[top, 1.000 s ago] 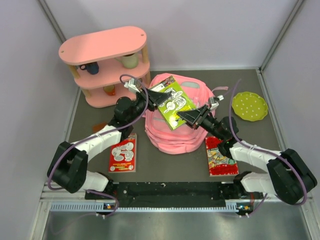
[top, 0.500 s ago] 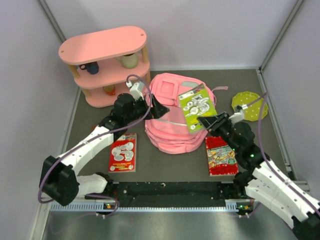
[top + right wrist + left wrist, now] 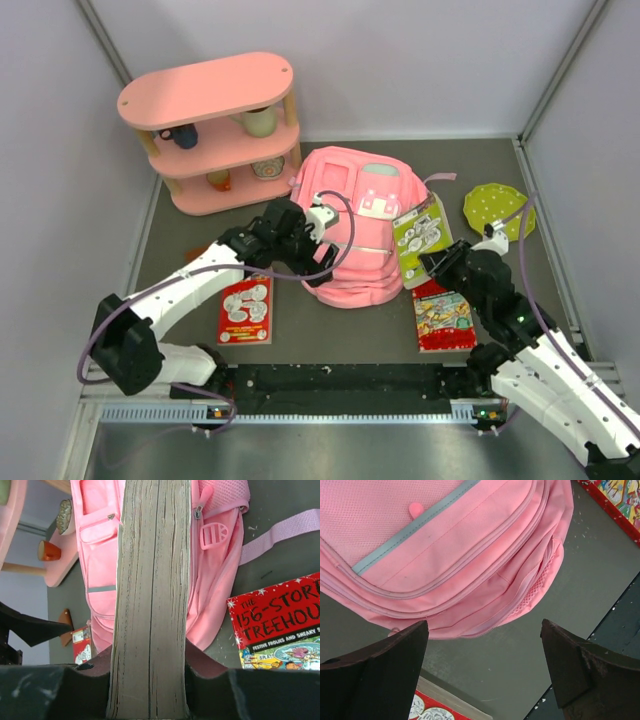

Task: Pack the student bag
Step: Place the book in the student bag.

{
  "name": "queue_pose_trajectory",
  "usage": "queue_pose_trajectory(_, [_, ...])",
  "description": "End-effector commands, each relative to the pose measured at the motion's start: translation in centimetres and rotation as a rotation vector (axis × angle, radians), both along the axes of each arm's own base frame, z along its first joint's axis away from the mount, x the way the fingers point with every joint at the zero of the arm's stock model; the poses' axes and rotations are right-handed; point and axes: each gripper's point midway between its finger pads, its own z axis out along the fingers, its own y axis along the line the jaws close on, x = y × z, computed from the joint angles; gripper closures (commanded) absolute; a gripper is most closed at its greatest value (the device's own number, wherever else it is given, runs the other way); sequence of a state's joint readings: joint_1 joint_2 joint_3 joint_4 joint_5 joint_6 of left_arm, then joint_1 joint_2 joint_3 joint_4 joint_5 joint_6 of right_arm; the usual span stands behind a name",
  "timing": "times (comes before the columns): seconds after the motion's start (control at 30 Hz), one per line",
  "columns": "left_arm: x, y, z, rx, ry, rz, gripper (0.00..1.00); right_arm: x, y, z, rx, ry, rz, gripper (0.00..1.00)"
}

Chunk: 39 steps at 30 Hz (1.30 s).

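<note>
The shelf (image 3: 205, 130) stands far left, close to the left wall (image 3: 60, 200), with a red book (image 3: 246, 311) flat on the desk (image 3: 180, 240) nearer me. My left end effector (image 3: 484, 627) hangs wide open, holding nothing, over the near left edge of the bag (image 3: 355, 225). The bag lies mid-desk, pockets up. Its long axis runs near to far and its rounded end points toward my bases. A strip of bare desk separates it from the rail (image 3: 340, 378). My right end effector (image 3: 432, 262) grips a green book (image 3: 420, 235) at the bag's right edge, near a second red book (image 3: 443, 318). A plate (image 3: 498, 212) sits toward the right wall (image 3: 600, 200).
</note>
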<state>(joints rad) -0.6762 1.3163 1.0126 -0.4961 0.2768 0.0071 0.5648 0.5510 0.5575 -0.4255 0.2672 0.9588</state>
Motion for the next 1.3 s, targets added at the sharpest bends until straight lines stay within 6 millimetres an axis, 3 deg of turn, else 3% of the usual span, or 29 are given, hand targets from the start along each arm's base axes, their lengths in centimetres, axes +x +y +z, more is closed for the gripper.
queue_pose_trajectory(0.0, [0.1, -0.6, 0.6, 0.056, -0.052, -0.115, 0.03, 0.8, 0.2, 5.3, 0.080, -0.134, -0.010, 1.00])
queue_pose_trajectory(0.13, [-1.3, -1.4, -2.0, 0.147, 0.011, -0.179, 0.06, 0.8, 0.3, 5.2, 0.088, -0.129, -0.011, 1.00])
queue_pose_trajectory(0.3, [-2.1, -2.2, -3.2, 0.188, 0.035, -0.214, 0.07, 0.7, 0.3, 5.2, 0.099, -0.122, -0.011, 1.00])
queue_pose_trajectory(0.87, [0.6, -3.0, -5.1, 0.280, 0.035, -0.178, 0.23, 0.4, 0.7, 4.4, 0.114, -0.093, 0.006, 1.00])
queue_pose_trajectory(1.0, [0.3, -3.2, -5.6, 0.278, 0.058, -0.197, 0.36, 0.4, 0.6, 4.2, 0.115, -0.086, 0.005, 1.00])
queue_pose_trajectory(1.13, [0.0, -3.5, -5.7, 0.267, 0.077, -0.207, 0.62, 0.4, 0.6, 4.2, 0.117, -0.081, 0.003, 1.00])
queue_pose_trajectory(1.23, [-0.1, -3.8, -5.3, 0.247, 0.076, -0.213, 0.74, 0.3, 0.5, 4.1, 0.117, -0.078, 0.003, 1.00])
queue_pose_trajectory(1.27, [-0.2, -4.0, -5.1, 0.238, 0.080, -0.216, 0.81, 0.3, 0.5, 4.0, 0.115, -0.076, 0.001, 1.00])
